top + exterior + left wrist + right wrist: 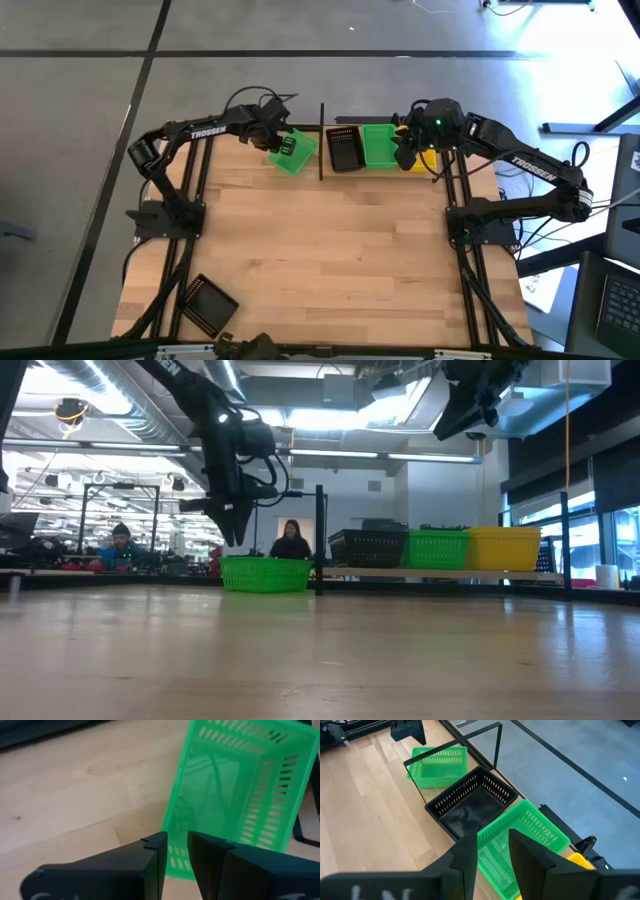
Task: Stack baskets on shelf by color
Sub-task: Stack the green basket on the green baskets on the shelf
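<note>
Left end effector (238, 538) hangs just above the loose green basket (293, 152), and we find its two fingers (150, 865) set narrowly apart with nothing between them; in the left wrist view they stand over the near rim of that basket. We note this basket sits askew on the tabletop (320, 260) at its far edge, just left of the shelf's black upright post (322, 140), and apart from the shelf itself.

Moving right, we record the shelf (440, 572) carrying three baskets in a row, touching side by side: a black basket (345, 150), then a second green basket (378, 146), then a yellow basket (504, 547) (in the overhead view the yellow one is mostly hidden beneath the right arm). How many baskets are stacked in each place we cannot tell.

Right end effector (492, 851) is raised well above the shelf, over the green and yellow baskets, its fingers slightly parted and empty.

One further black basket (207, 305) lies alone near the front left corner of the tabletop, well apart from the others.

In the room beyond the tabletop, we observe two people seated in the background (290, 540).
</note>
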Robot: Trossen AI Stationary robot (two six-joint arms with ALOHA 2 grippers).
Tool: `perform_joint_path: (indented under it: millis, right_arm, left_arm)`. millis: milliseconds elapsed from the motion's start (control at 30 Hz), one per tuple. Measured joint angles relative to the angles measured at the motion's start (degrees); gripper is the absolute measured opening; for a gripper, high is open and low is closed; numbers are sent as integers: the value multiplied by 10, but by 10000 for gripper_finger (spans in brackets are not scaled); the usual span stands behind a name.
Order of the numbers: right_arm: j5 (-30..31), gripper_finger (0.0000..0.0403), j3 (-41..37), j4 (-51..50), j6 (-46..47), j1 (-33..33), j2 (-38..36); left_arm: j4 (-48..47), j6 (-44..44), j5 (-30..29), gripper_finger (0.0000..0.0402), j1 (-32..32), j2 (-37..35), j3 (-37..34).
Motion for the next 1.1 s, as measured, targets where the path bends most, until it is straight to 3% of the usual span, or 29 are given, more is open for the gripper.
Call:
perform_joint_path:
  millis: [800, 1100]
  right_arm:
    - [0, 110, 0, 0, 0, 0, 0]
    - [0, 110, 0, 0, 0, 0, 0]
  left_arm:
    - [73, 44, -35, 66, 1, 2, -48]
    - [77, 45, -26, 66, -1, 49, -48]
